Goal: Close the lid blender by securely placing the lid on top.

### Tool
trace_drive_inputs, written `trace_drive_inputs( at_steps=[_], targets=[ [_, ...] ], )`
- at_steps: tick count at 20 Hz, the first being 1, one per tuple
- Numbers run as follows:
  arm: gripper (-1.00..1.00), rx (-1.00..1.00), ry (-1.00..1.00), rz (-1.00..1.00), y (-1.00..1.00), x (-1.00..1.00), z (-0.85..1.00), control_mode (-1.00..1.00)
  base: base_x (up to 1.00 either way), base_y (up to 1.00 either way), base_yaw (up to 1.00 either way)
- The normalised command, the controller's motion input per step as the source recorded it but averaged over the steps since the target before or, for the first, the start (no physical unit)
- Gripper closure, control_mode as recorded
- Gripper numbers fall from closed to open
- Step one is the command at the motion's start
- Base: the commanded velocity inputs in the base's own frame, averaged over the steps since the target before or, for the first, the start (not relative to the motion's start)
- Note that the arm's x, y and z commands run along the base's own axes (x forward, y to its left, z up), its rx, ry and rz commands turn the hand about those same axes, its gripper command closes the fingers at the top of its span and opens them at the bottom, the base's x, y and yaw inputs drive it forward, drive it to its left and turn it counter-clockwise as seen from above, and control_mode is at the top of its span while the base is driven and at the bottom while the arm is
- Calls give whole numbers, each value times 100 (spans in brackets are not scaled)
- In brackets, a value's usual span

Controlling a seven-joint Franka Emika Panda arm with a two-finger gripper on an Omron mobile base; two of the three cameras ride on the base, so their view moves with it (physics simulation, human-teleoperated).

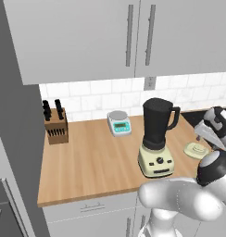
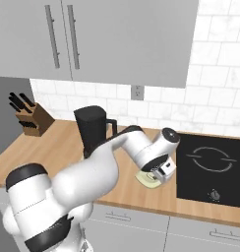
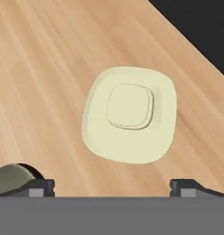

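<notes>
Two dark fingertips (image 3: 40, 186) stand spread wide with nothing between them, and the gripper (image 3: 112, 187) hangs over the lid (image 3: 130, 114), which lies flat on the wooden counter (image 3: 45, 69) just ahead, knob up, beside the blender (image 1: 157, 139) it must cap

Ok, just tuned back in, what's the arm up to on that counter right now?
The arm is reaching down over the lid, which lies flat on the wooden counter to the right of the blender, near the black cooktop. The gripper hovers above the lid with its jaws wide open, one on either side, holding nothing. The blender's dark jar stands open-topped, so the lid has yet to be picked up and placed.
</notes>
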Motion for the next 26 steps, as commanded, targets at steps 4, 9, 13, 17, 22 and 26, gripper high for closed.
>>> trace_drive_inputs(
  at_steps=[4,9,13,17,22,26],
  targets=[
    [-100,3,1,0,-21,23,-33,-100,0,0,0],
    [-100,3,1,0,-27,18,-28,-100,0,0,0],
    [-100,2,1,0,-13,21,-22,-100,0,0,0],
    [-100,1,0,0,-1,21,-18,-100,0,0,0],
    [-100,0,0,0,0,20,-18,-100,0,0,0],
    [-100,0,0,0,0,17,-20,-100,0,0,0]
  ],
)
